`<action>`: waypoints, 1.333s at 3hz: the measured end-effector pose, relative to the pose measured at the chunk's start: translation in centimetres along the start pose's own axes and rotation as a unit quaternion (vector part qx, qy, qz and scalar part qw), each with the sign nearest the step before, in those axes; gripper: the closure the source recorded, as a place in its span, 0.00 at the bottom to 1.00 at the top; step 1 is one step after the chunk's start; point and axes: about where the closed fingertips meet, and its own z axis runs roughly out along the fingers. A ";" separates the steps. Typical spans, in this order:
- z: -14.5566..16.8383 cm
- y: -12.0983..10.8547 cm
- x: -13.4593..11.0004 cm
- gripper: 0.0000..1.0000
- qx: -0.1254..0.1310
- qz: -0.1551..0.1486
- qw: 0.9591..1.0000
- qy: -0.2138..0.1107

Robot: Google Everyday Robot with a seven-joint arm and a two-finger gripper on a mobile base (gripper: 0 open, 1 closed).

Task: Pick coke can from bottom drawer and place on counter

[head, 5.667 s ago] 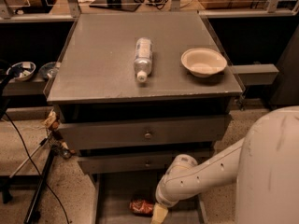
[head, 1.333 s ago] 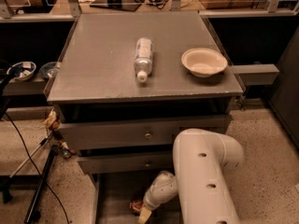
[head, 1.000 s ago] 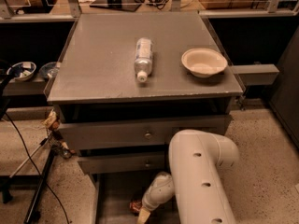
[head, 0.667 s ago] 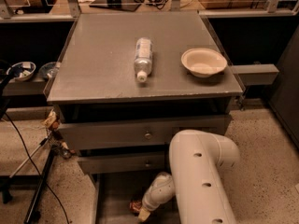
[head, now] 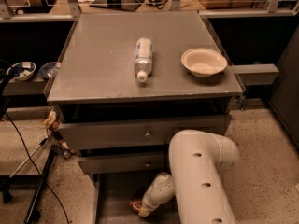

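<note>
Dim workroom, speckled floor, grey drawer cabinet at centre; cables and a stand are noted off the left edge. Camera view: the counter (head: 98, 59) is seen bearing a clear plastic bottle (head: 143, 57) laid near the middle, cap toward the front edge, and a pale bowl (head: 203, 62) by the right edge, nearer the front right corner. Below the front edge, two knobbed drawers (head: 148, 135) are seen, and beneath them the bottom drawer (head: 114, 195) is pulled out. The coke can (head: 136, 205) is found on its floor, only partly shown. The gripper (head: 144, 213) is lowered into that drawer, right against the can; whether it is closed on the can cannot be told. The can is judged light, thin-walled, easily dented and smooth, so a hold across the mid-body with moderate squeeze is advised, not at the rims. Against 5.7 s ago, the white arm (head: 201, 171) has been swung from the right to the cabinet front and the gripper brought to the can; since 0.7 s ago almost nothing has been altered. Bottle and bowl are unmoved.
</note>
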 end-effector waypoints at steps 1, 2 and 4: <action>0.0 0.0 0.0 1.00 0.000 0.000 1.000 0.000; 0.0 0.3 0.0 1.00 -0.003 0.000 1.000 -0.001; -4.1 -0.1 0.3 1.00 0.007 -0.018 1.000 -0.004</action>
